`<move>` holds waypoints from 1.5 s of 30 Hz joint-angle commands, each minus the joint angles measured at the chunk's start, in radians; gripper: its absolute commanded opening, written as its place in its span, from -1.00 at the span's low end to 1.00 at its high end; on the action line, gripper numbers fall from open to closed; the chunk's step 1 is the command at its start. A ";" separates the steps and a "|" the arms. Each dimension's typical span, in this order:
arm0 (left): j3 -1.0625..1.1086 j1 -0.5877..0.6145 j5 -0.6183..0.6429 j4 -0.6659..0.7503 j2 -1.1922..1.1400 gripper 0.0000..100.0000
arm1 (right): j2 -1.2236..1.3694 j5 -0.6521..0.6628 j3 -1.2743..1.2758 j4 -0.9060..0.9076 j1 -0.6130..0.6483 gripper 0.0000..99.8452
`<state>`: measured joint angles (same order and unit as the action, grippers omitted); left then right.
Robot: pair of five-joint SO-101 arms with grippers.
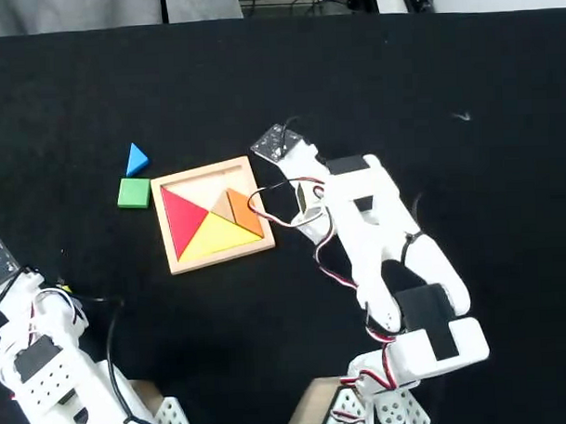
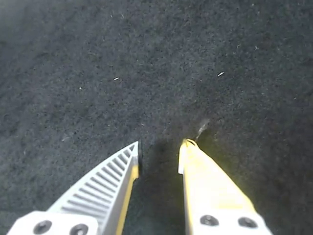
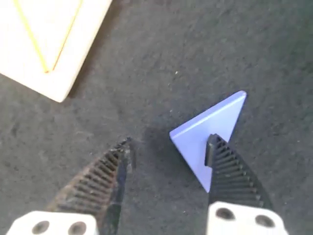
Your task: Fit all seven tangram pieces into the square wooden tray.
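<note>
Four in wooden tray: red triangle, yellow triangle, orange triangle, brown piece. Blue triangle, green square beside tray, toward tabletop left edge. Right gripper apart over purple triangle; left gripper apart, front-left corner.

green square and blue triangle just left of the tray, right arm close beside the tray's right edge, open cloth along its near side

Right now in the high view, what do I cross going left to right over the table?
left arm → green square → red triangle → orange triangle → right arm
</note>
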<state>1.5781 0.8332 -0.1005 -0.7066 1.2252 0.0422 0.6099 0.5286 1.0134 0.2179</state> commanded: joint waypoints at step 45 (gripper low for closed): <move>-0.008 -0.012 -0.005 0.020 0.012 -0.71 | 0.059 0.101 -0.119 0.063 -0.120 -0.51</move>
<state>1.5781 0.8332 -0.1005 -0.7066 1.2252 0.2079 0.7035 0.4396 0.9904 0.1151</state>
